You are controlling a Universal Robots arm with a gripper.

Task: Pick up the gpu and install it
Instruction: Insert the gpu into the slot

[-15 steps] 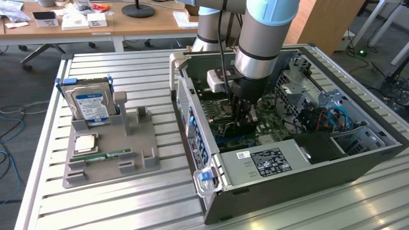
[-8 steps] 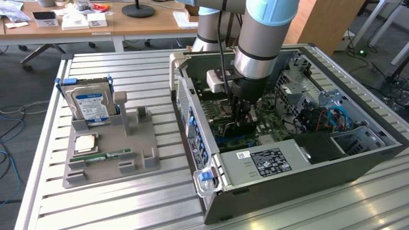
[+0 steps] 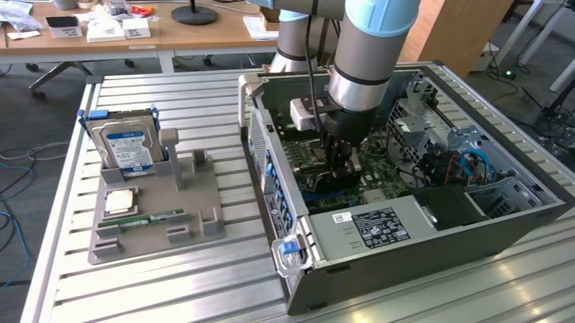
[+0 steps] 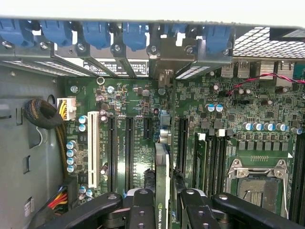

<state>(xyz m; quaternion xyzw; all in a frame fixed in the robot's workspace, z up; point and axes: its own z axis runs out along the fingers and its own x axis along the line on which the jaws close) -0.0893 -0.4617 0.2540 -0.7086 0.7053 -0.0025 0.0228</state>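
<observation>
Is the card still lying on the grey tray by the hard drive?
No. The gripper holds the gpu edge-on above the motherboard inside the computer case.

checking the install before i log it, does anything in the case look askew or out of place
Nothing stands out. The gripper holds the thin dark green-black gpu card edge-on and upright over the green motherboard, in line with its long black slots.
</observation>
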